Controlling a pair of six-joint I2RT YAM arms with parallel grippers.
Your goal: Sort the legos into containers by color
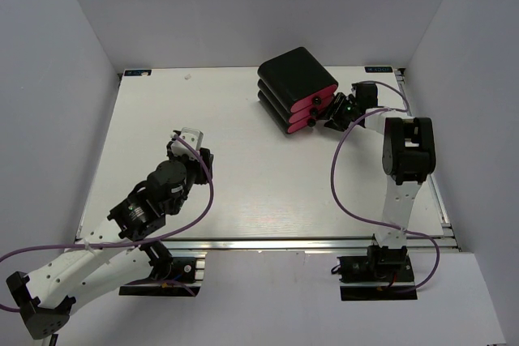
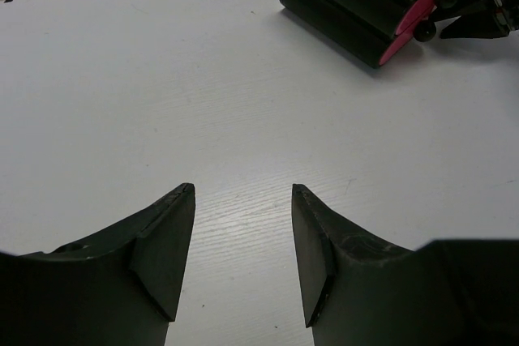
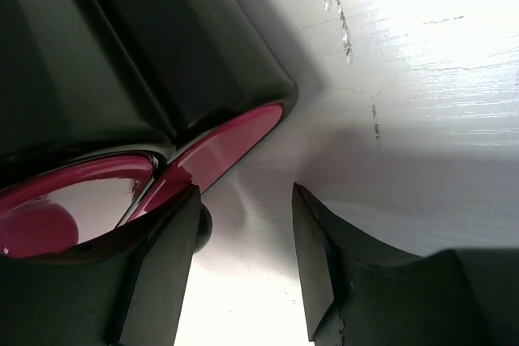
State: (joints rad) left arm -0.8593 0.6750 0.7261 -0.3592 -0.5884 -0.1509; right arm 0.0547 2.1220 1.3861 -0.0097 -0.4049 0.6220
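Back, just right of centre on table, shut pink drawers

Your setup's backdrop
You've got a white table boxed in by plain pale grey walls on three sides, evenly lit, soft shadows.

1 black cabinet holds 3 pink drawers. 2 arms carry 1 left hand and 1 right hand.
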